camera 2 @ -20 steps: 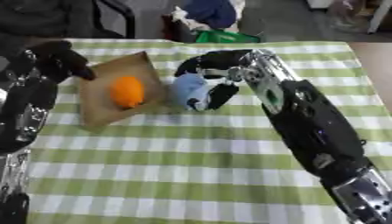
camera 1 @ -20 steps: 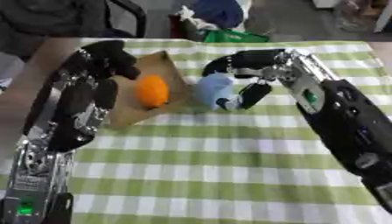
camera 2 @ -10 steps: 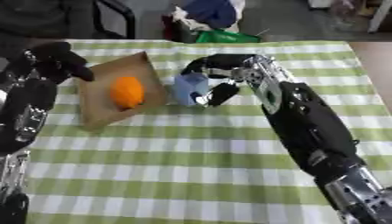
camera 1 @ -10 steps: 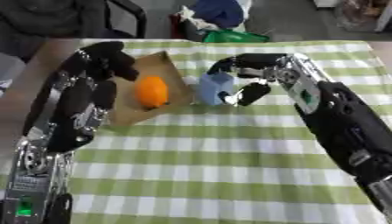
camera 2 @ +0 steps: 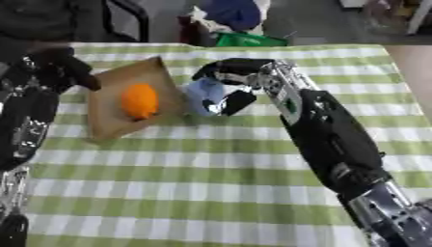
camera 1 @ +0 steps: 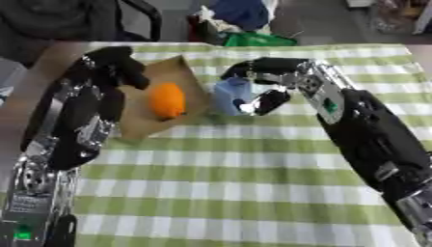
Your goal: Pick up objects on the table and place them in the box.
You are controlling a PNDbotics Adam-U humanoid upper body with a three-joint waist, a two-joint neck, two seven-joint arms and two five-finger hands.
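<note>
Blue object (camera 1: 229, 94) sits on the green-checked tablecloth (camera 1: 253, 193), touching the right wall of the brown box (camera 1: 143, 123) — right hand (camera 1: 268, 83) curled around it, fingers above, thumb below. Orange fruit (camera 1: 167, 100) lies inside the box. Left hand (camera 1: 114, 67) at the box's far-left corner — can't tell its fingers.

Soft, even light with faint shadows; both views are blurred throughout, darkest along the far edge.
</note>
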